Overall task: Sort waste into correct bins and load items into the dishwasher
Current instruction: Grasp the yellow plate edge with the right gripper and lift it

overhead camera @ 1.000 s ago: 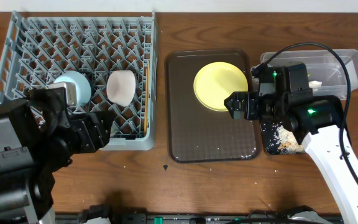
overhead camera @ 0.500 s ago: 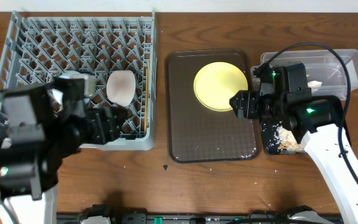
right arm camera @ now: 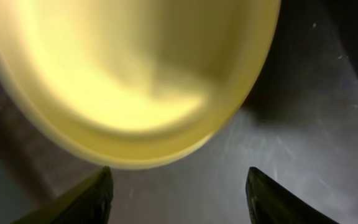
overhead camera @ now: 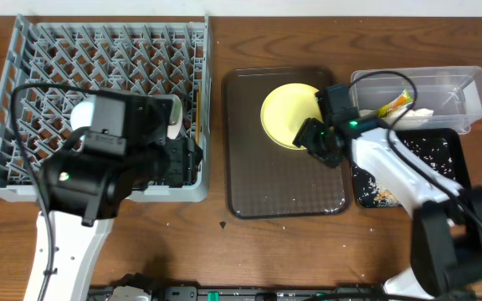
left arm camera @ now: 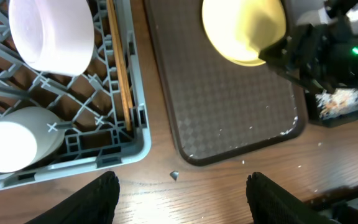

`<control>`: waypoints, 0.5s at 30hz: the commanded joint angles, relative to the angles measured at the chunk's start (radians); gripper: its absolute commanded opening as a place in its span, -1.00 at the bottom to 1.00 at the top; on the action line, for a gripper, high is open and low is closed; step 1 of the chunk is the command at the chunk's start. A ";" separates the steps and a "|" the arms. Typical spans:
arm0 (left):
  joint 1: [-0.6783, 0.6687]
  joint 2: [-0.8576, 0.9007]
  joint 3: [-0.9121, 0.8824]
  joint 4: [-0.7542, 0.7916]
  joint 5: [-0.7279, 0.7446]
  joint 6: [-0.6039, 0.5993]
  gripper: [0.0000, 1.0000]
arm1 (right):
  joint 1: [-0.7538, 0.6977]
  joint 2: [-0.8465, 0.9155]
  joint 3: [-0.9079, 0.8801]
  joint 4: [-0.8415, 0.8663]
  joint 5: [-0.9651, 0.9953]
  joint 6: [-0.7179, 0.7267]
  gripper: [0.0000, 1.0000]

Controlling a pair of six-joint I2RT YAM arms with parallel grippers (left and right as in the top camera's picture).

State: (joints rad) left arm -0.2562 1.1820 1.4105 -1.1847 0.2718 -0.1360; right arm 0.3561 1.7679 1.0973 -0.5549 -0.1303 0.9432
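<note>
The yellow plate [overhead camera: 287, 113] lies on the brown serving tray [overhead camera: 283, 180]. My right gripper [overhead camera: 315, 139] is open at the plate's near right rim; the wrist view shows the plate [right arm camera: 129, 74] just beyond the open fingers [right arm camera: 179, 193]. My left gripper [left arm camera: 179, 199] is open and empty over the table by the grey dish rack's [overhead camera: 23, 50] front right corner. The rack holds the white bowl [left arm camera: 51, 31], the light blue bowl [left arm camera: 11, 143] and the chopsticks [left arm camera: 120, 62]. The clear tub [overhead camera: 463, 79] holds the snack wrapper [overhead camera: 394, 104] and napkin [overhead camera: 423, 111]. Rice scraps [overhead camera: 383, 194] lie in the black tray [overhead camera: 450, 167].
A small scrap [overhead camera: 223, 224] lies on the wooden table in front of the serving tray's near left corner. My left arm [overhead camera: 99, 163] covers the rack's front right part in the overhead view. A few crumbs dot the serving tray.
My left arm has swung right, its gripper now at the rack's front right corner. My right gripper has moved left and down to the plate's rim.
</note>
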 commanded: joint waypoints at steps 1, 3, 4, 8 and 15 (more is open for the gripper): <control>-0.016 0.018 0.000 -0.001 -0.071 -0.028 0.35 | 0.006 0.073 -0.001 0.029 0.055 0.162 0.25; -0.016 0.024 0.000 -0.004 -0.077 -0.043 0.35 | 0.006 0.110 -0.001 0.040 0.068 0.191 0.25; -0.016 0.026 0.000 -0.004 -0.077 -0.042 0.35 | 0.006 0.126 -0.001 0.045 0.080 0.203 0.25; -0.016 0.026 0.000 -0.002 -0.100 -0.042 0.35 | 0.005 0.159 -0.001 0.050 0.088 0.202 -0.43; -0.016 0.026 0.000 0.008 -0.117 -0.042 0.36 | 0.009 0.141 -0.001 0.036 0.043 0.068 -0.95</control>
State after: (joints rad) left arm -0.2703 1.2072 1.4105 -1.1805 0.1795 -0.1616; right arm 0.3561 1.8824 1.1069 -0.5037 -0.0818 1.0721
